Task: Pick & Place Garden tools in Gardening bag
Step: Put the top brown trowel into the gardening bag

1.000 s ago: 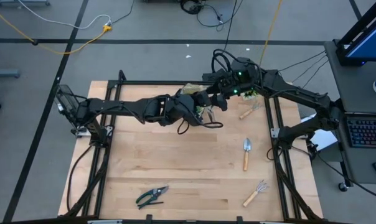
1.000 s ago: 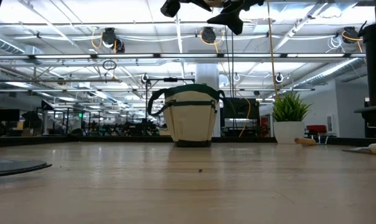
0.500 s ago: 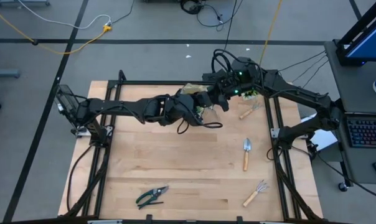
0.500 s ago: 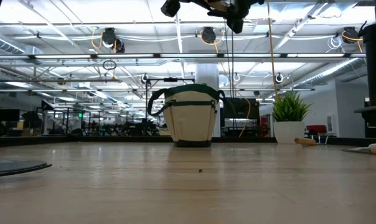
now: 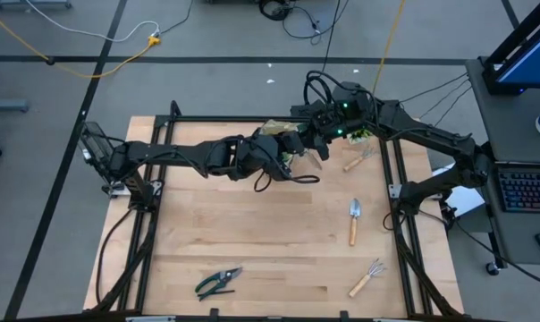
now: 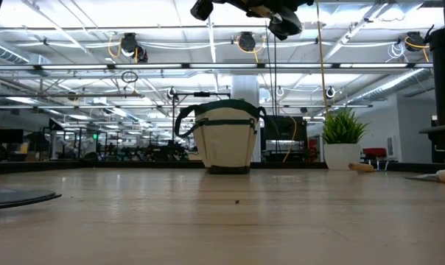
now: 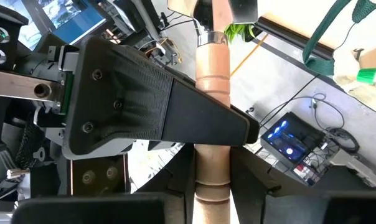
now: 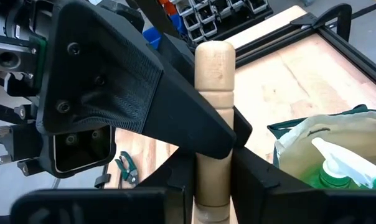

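Note:
The beige gardening bag (image 6: pixel 226 140) stands at the table's far middle, with a green spray bottle (image 8: pixel 337 167) inside it. Both arms meet high above the bag. My left gripper (image 5: pixel 286 154) and my right gripper (image 5: pixel 313 146) are both shut on one wooden-handled garden tool (image 8: pixel 214 112). Its metal end (image 7: pixel 238 7) points away from the left wrist. In the low view the two grippers (image 6: pixel 274 11) show at the top edge, well above the bag, and the tool is hidden there. My left gripper (image 7: pixel 213 186) pinches the wooden handle (image 7: pixel 211 177) between its two fingers, on the stretch nearer the metal end. The handle runs on forward along the fingers. The tool is lifted clear, above the bag. My right gripper (image 8: pixel 213 186) pinches the same handle (image 8: pixel 213 180) between its two fingers, on the stretch nearer the free end. It comes from the opposite side, facing my left gripper. The handle's rounded free end (image 8: pixel 214 55) sticks out past the right finger.
On the table lie pruning shears (image 5: pixel 218 282) near the front, a trowel (image 5: pixel 353 219) and a hand rake (image 5: pixel 367 278) at the right, and another wooden-handled tool (image 5: pixel 355 162) at the far right beside a small potted plant (image 6: pixel 342 126). Bare wood lies between the bag and the front edge.
My right gripper's fingers have closed in on the wooden handle, taking hold beside my left gripper. Both arms have kept their place above the bag, and the tool has stayed where it was.

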{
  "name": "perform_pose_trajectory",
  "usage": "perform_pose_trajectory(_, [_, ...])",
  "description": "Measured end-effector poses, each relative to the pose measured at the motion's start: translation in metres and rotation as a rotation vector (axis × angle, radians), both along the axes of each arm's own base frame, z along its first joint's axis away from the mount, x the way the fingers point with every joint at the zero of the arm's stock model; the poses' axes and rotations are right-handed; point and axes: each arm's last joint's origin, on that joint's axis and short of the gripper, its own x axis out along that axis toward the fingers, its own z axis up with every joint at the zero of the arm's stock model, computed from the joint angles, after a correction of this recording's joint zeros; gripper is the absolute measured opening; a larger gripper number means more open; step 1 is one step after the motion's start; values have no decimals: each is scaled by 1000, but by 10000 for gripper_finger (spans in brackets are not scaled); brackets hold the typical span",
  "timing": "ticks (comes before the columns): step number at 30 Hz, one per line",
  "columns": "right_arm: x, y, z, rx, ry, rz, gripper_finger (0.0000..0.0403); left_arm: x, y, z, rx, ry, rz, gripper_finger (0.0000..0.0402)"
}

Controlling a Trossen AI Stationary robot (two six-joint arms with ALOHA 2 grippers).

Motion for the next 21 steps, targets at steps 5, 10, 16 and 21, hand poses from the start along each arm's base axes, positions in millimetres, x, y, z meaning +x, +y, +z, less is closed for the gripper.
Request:
perform_pose_trajectory(5, [0, 0, 0, 1, 1, -1, 62, 0, 0, 0, -11, -9, 2, 74])
perform_pose_trajectory(10, [0, 0, 0, 5, -1, -7, 62, 0, 0, 1, -76, -75, 29, 115])
perform_pose_trajectory(16, [1, -1, 0, 9, -1, -18, 62, 0, 0, 2, -103, -120, 76, 151])
perform_pose_trajectory(21, [1, -2, 0, 9, 1, -39, 62, -1, 1, 5, -77, -166, 161, 159])
